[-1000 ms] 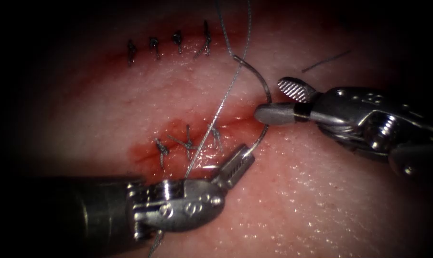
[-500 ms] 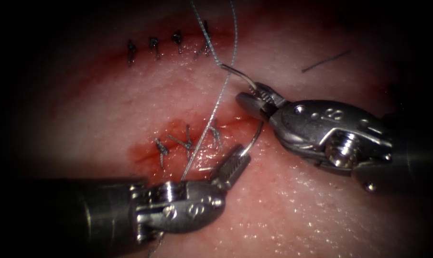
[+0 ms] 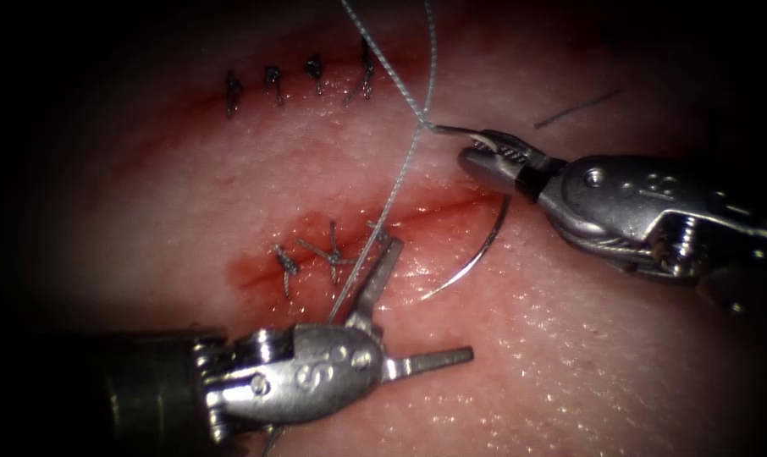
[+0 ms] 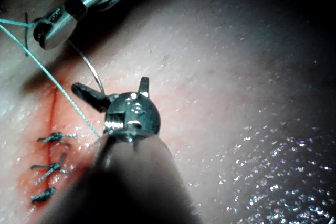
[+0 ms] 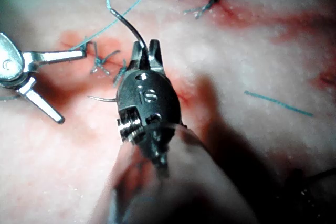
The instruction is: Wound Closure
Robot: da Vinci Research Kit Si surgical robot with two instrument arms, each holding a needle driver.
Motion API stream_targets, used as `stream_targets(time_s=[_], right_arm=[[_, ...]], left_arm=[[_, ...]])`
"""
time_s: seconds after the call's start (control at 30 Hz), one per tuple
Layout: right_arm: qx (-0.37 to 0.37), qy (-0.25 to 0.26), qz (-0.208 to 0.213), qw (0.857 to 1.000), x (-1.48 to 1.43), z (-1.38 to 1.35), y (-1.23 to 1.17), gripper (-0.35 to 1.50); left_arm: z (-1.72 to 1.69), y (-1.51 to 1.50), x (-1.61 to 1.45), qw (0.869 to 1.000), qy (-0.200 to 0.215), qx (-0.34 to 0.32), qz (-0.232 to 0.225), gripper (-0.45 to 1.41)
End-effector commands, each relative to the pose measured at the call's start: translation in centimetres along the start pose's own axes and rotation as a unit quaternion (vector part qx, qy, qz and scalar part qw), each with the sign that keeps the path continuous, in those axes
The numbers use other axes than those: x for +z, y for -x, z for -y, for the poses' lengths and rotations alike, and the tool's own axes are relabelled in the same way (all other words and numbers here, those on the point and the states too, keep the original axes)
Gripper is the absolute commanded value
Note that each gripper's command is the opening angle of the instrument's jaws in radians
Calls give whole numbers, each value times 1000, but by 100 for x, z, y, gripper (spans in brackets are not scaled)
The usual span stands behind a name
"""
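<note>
The tissue (image 3: 570,355) is lying under both tools, its cut (image 3: 417,216) running across the middle with red fluid (image 3: 256,271) pooling around it. The left tool (image 3: 400,313) is reaching in from the lower left, its fingers (image 3: 430,360) spreading wide and holding nothing. The right tool (image 3: 489,152) is coming in from the right, its fingers pinching the needle (image 3: 477,250) near its thread end, just above the cut. The needle is curving down across the cut's right end, its tip lying free over the tissue. The thread (image 3: 392,203) is running from the needle's end up out of view and down across the cut and on behind the left tool. Stitches (image 3: 328,250) are sitting along the cut's left part.
</note>
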Motion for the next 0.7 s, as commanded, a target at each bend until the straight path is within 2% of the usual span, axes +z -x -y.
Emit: stream_targets(time_s=[0.03, 0.17, 0.37, 0.7], right_arm=[[-4, -24, -7, 1000, 5, -3, 7, -35], [-14, -95, -34, 995, 3, -15, 8, -35], [-39, -178, -71, 981, 3, -26, 9, -35], [-43, -297, -135, 944, 10, -18, 10, -35]], left_arm=[[-5, 3, 4, 1000, 11, -9, -4, 95], [-3, 0, -1, 998, 50, -43, -16, 91], [0, -2, 9, 993, 83, -76, -25, 88], [19, -3, 30, 981, 130, -144, -28, 89]])
